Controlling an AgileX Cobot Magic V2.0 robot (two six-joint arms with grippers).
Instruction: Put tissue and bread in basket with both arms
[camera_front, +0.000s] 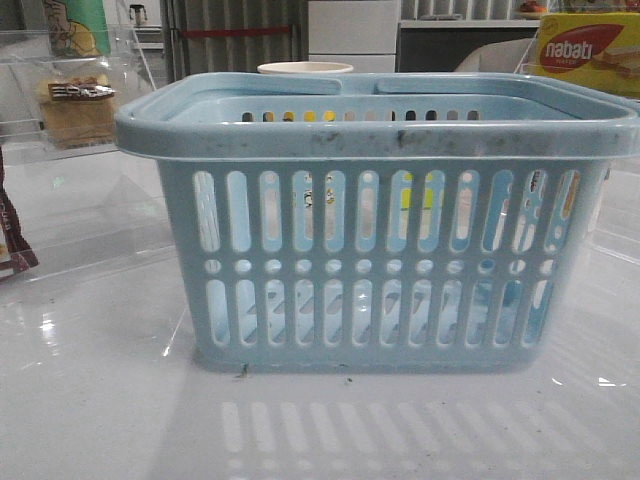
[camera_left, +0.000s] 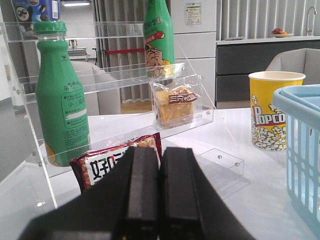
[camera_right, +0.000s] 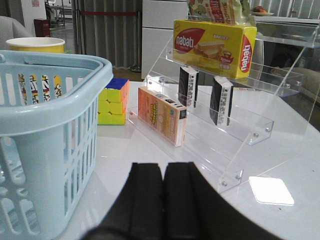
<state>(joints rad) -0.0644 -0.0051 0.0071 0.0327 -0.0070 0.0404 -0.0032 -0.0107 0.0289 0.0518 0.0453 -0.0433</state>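
- Left gripper: clenched, empty; bread sits beyond it on the clear shelf.
- Right gripper: clenched, empty; tissue on far rack.
- Basket stands centre.

Bright, even indoor light from overhead. Glossy white desk throws small glare spots and mirrors the basket slots. Clear acrylic shelf picks up reflections. Dark fingers close to both wrist lenses look soft; the background is slightly hazy.
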